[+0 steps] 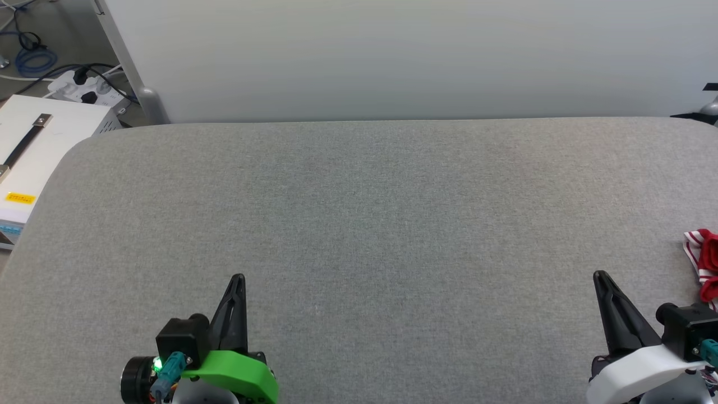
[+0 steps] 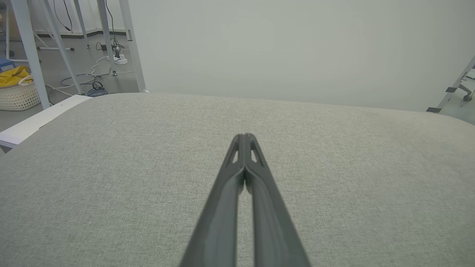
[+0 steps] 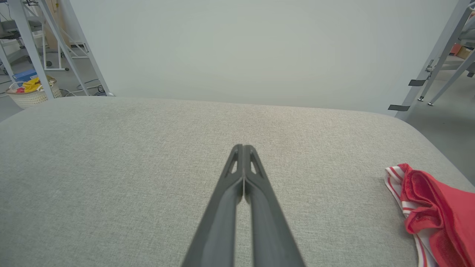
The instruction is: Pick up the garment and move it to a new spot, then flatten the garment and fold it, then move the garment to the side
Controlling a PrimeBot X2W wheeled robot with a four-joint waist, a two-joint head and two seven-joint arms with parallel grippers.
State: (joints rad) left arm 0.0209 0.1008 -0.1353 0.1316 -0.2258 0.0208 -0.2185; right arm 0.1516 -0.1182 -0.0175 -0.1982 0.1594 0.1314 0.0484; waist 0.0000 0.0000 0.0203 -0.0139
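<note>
The grey table [image 1: 359,213] stretches wide ahead of both pairs of fingers. The garment [image 3: 432,207] lies bunched near its edge, well to the right of the right gripper [image 3: 243,147] and clear of its fingers. That suits a shirt awaiting pickup or one already set aside, so the step in hand stays unsettled. The right gripper and the left gripper [image 2: 245,136] hang low, pointing forward, clenched on nothing.

- head view looks steeply down on the grey counter [image 1: 359,213].
- both wrist views skim low over it (very near), facing the same pale wall [image 2: 297,44].
</note>
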